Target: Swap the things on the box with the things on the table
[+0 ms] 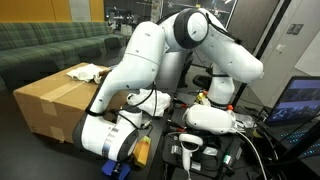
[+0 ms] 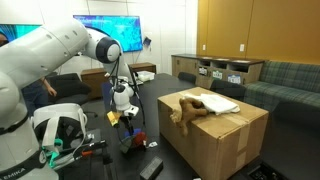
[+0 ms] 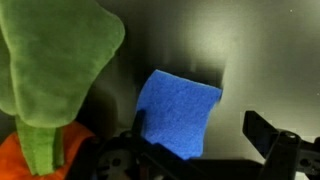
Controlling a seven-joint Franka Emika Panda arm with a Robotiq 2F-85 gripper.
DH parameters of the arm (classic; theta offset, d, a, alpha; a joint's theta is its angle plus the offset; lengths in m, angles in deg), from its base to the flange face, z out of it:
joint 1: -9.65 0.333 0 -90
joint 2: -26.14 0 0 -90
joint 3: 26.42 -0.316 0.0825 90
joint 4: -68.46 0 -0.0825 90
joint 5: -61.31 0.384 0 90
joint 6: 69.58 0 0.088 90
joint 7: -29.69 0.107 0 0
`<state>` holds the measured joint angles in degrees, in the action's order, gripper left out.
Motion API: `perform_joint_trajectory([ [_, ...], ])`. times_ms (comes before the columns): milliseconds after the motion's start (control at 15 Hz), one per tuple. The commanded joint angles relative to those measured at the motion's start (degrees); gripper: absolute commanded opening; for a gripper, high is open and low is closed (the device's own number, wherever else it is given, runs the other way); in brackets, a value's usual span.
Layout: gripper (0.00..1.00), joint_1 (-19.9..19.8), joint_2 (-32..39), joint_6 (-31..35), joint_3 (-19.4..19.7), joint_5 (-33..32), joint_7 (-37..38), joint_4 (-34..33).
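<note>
Hovering over the black table (image 3: 260,60), the pincer (image 3: 198,140) stood wide open and empty; a blue sponge (image 3: 180,112) lay just ahead between its fingers (image 3: 275,150), a plush carrot (image 3: 50,90) beside it, the cardboard box (image 2: 215,140) well apart.

Box (image 2: 215,140): big brown carton, closed, upright. On its top: brown plush toy (image 2: 188,108) touching a flat white cloth (image 2: 222,103). On the black table (image 3: 180,35): blue square pad (image 3: 178,112) lying flat, carrot plush (image 3: 45,80) just beside it, green leaves, orange body.
</note>
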<state>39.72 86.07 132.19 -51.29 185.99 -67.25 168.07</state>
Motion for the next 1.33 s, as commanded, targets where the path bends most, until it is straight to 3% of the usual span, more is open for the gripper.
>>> perform_joint_trajectory([
  [0,1.00,-1.7,0.7,0.3,-1.1,-0.2,-1.7,0.5],
  [933,0.99,-3.1,4.6,2.3,-0.8,0.2,-2.7,-1.9],
  [1000,0.75,-3.3,4.6,2.1,-0.7,0.2,-2.5,-1.8],
  [1133,0.70,-3.7,4.0,1.9,-0.7,0.2,-2.5,-1.4],
  [1267,0.53,-3.7,3.3,2.3,-0.5,0.2,-2.2,-0.7],
])
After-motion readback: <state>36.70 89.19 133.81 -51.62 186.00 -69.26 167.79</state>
